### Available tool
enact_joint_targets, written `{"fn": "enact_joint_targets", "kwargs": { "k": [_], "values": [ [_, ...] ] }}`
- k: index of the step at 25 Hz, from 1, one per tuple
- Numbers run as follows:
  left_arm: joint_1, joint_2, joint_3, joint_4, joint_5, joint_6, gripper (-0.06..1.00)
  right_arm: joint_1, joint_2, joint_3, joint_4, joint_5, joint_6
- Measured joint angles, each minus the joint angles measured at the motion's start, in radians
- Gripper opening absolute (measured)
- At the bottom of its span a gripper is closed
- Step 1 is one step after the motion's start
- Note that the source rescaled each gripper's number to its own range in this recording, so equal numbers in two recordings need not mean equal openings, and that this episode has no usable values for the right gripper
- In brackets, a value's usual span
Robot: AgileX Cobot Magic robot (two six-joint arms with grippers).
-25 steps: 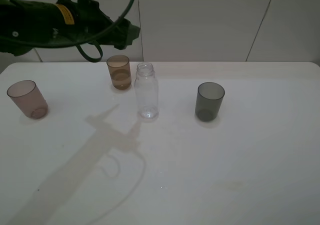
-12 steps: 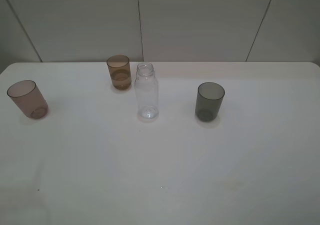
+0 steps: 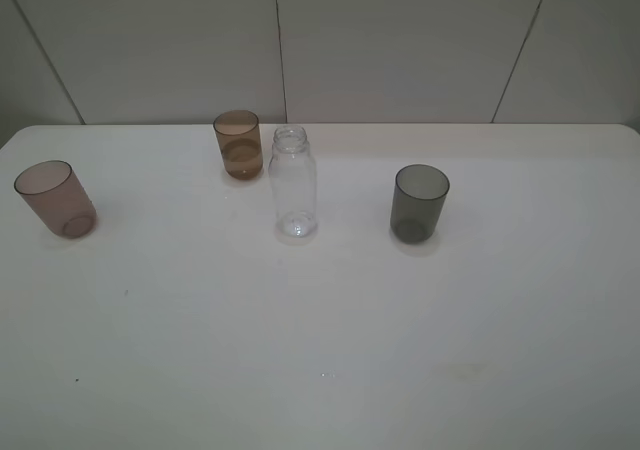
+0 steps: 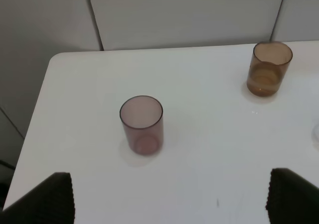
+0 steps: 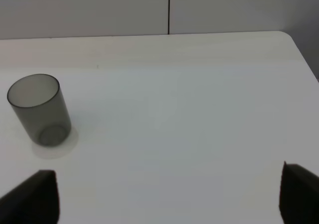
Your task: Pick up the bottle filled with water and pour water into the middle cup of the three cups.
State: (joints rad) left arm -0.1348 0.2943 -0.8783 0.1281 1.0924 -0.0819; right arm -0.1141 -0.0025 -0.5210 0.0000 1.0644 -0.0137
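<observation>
Neither arm shows in my overhead view, only the white table and what stands on it.

Left gripper: jaws spread wide, both dark fingertips sit at the frame's corners with bare table between them, holding nothing. It hangs above the table, pitched down and forward. The pinkish-mauve cup stands upright ahead of it, roughly between the finger lines, well apart from the tips. The middle cup, amber-brown, is farther out and off toward the right finger, upright, with a band of liquid in its lower part. Only a sliver of something clear shows at the frame edge on that side; I can't tell what it is from this camera.

Overhead: the bottle stands upright, no cap, just beside the amber cup and nearer the camera, not touching. It looks clear; I can't tell a water level.

Right gripper: also spread wide, fingertips at the frame's corners, nothing held, hanging above the table. The dark smoky-grey cup stands upright ahead of its left finger, apart from it. The bottle and amber cup are out of this camera's frame.
</observation>
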Motion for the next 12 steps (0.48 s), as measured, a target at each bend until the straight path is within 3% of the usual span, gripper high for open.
{"fn": "enact_joint_targets", "kwargs": {
  "k": [7, 12],
  "values": [
    [-0.001, -0.273, 0.186, -0.123, 0.043, 0.050, 1.00, 0.000, 0.000, 0.000, 0.000, 0.000, 0.000],
    [-0.001, -0.301, 0.301, -0.154, 0.053, 0.082, 1.00, 0.000, 0.000, 0.000, 0.000, 0.000, 0.000]
  ]
}}
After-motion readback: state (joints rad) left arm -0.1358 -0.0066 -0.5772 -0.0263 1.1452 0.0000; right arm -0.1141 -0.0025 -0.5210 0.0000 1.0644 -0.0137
